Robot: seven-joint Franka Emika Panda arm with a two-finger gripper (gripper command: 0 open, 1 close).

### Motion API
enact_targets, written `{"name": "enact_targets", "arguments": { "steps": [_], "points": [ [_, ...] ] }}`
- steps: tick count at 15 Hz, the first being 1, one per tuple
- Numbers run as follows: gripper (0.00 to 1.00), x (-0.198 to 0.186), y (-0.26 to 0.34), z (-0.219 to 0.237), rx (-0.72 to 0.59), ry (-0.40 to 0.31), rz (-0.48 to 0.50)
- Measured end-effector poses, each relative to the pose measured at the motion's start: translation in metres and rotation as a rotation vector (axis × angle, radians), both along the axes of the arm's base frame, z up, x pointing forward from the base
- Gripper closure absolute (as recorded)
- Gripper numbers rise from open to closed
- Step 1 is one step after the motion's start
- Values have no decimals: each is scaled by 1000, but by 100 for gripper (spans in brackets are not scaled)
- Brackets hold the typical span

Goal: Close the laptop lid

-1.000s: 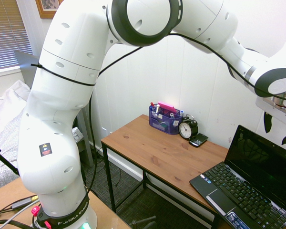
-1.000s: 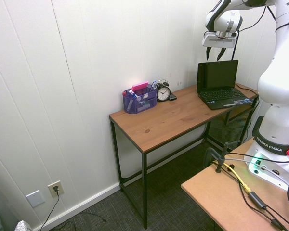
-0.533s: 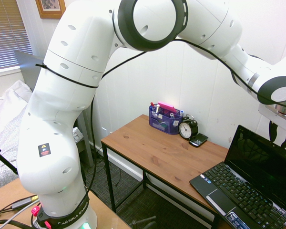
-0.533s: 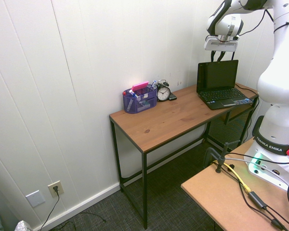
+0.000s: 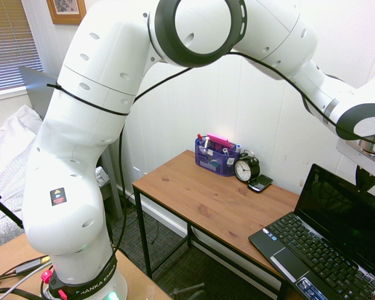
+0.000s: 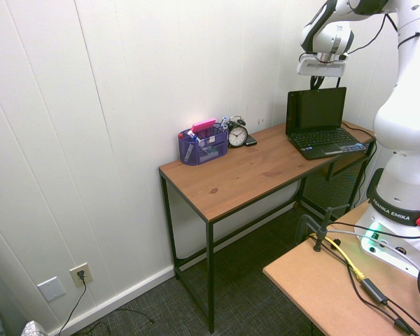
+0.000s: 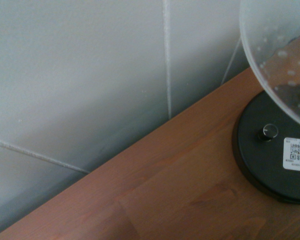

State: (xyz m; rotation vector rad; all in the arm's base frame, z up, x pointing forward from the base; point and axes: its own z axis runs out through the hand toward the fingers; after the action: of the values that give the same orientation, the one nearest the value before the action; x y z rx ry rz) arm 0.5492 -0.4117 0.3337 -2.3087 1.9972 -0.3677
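Observation:
The small black laptop [image 5: 315,256] sits open at the right end of the wooden table [image 5: 200,197]. Its lid [image 5: 350,215] stands upright with a dark glossy screen, which the second exterior view shows as the laptop lid [image 6: 316,110]. My gripper [image 5: 365,180] hangs just above and behind the lid's top edge, fingers pointing down and drawn together with nothing between them. From the other side the gripper [image 6: 318,82] sits right over the middle of that edge, its tips at about the edge's height. I cannot tell whether it touches.
A purple mesh organizer [image 5: 216,156], a black alarm clock [image 5: 245,169] and a small black phone [image 5: 260,183] stand along the wall. The wrist view shows a round black lamp base [image 7: 275,150] with a knob, on the wood by the white panelled wall.
The gripper has come down from above toward the lid's top edge and shifted behind it. Its fingers, spread apart a second ago, have closed together.

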Motion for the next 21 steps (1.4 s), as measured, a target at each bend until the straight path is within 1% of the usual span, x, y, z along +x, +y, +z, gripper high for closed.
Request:
{"name": "enact_targets", "arguments": {
  "steps": [4, 6, 9, 12, 18, 21],
  "points": [
    [100, -14, 0, -13, 4, -13, 1],
    [100, -29, 3, -19, 11, -23, 0],
    [100, -61, 10, -35, 21, -11, -4],
    [100, -78, 18, -47, 20, -7, -4],
    [100, -116, 37, -56, 16, -4, -1],
    [100, -137, 42, -63, 27, 13, -1]
  ]
}}
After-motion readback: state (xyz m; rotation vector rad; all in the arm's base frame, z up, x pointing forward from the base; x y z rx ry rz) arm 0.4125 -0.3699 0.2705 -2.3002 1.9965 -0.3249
